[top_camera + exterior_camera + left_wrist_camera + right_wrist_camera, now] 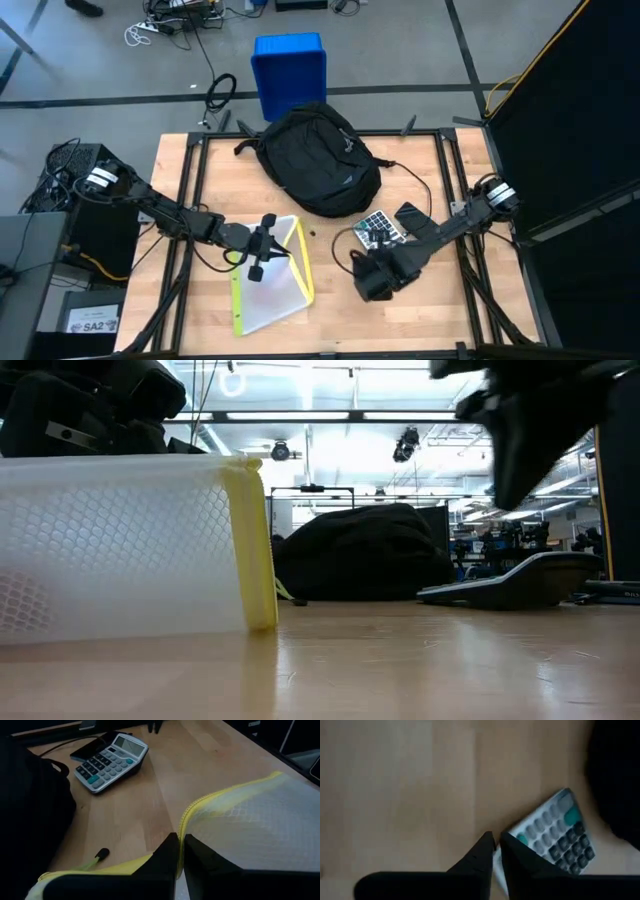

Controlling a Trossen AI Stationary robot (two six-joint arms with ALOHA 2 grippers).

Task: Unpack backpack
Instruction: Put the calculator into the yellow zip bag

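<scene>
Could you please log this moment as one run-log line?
left gripper: shut, over mesh pouch | right gripper: nearly shut, empty, above calculator | backpack: at table's far side | phone: beside calculator

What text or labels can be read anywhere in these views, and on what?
"SA2": white label on the equipment left of the table, high view.
Calculator keys and display: marks too small or blurred to read in any view.
Backpack: no readable brand or tag.
Mesh pouch with yellow zipper: no text seen.
Blue bin: no text seen.
</scene>
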